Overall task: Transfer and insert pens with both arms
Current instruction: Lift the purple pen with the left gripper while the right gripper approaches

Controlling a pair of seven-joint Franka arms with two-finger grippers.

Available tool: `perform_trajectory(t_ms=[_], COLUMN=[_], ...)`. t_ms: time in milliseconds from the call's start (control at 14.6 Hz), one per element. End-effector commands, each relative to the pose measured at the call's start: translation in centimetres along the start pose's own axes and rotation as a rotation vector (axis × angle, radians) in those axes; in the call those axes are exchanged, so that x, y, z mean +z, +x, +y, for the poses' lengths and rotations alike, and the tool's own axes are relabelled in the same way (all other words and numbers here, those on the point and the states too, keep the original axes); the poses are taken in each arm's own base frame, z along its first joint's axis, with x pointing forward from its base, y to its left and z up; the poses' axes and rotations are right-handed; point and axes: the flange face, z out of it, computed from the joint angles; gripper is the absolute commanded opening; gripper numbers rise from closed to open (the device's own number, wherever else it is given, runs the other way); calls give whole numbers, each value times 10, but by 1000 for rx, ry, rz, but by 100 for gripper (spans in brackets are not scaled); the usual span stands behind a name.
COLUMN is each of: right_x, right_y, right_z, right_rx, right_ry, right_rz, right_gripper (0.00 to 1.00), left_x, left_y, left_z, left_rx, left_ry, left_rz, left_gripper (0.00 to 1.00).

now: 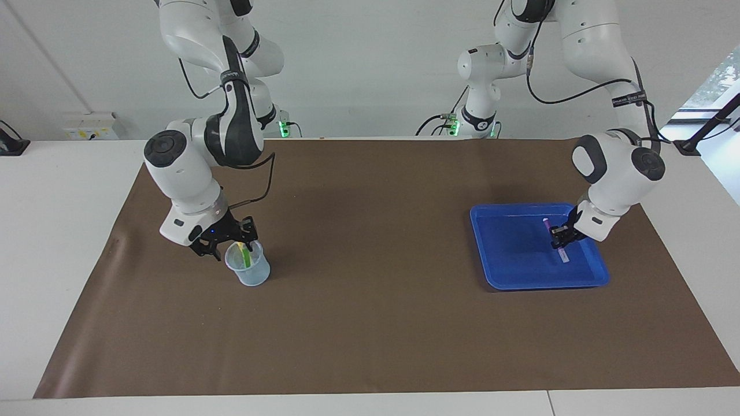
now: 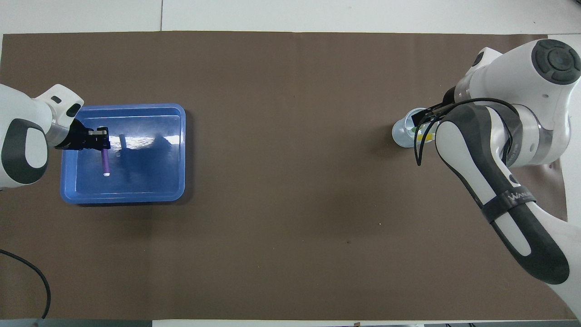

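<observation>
My left gripper (image 1: 559, 236) is shut on the purple pen (image 1: 565, 257) inside the blue tray (image 1: 520, 284). The pen hangs tilted, pale end down, just above the tray floor. From overhead, the purple pen (image 2: 105, 161) sticks out from the left gripper (image 2: 102, 138). At the right arm's end of the table a clear cup (image 1: 250, 273) holds the yellow pen (image 1: 247, 255) and the green pen (image 2: 414, 129). My right gripper (image 1: 234, 242) stands open over the cup's rim, holding nothing.
A brown mat (image 1: 370, 323) covers the table between the blue tray (image 2: 122, 197) and the cup (image 2: 403, 135). The right arm's forearm (image 2: 490, 181) hides part of the cup from overhead.
</observation>
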Motion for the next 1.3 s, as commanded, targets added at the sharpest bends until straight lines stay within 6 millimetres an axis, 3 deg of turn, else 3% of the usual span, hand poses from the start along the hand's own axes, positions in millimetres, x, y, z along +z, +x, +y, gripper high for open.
perform_trajectory(t_ms=[0, 137, 342, 684, 889, 1231], right_x=[-31, -37, -45, -58, -61, -64], right_y=[12, 15, 16, 22, 26, 31], right_z=[-6, -15, -29, -52, -79, -102], right_rx=[2, 45, 103, 431, 521, 610], right_ry=[68, 156, 288, 642, 796, 891], right_rz=[18, 44, 61, 56, 59, 91], right_gripper=[100, 100, 100, 100, 100, 100], left_x=[-28, -45, -54, -65, -68, -84], left_y=[-18, -27, -42, -79, -93, -115], left_z=[48, 94, 167, 271, 317, 371], left_rx=[-153, -321, -500, -695, -861, -1010], left_ry=[-3, -87, -140, -345, -451, -646], left_rz=[-5, -8, -25, -102, -105, -180], left_gripper=[0, 0, 0, 0, 0, 0])
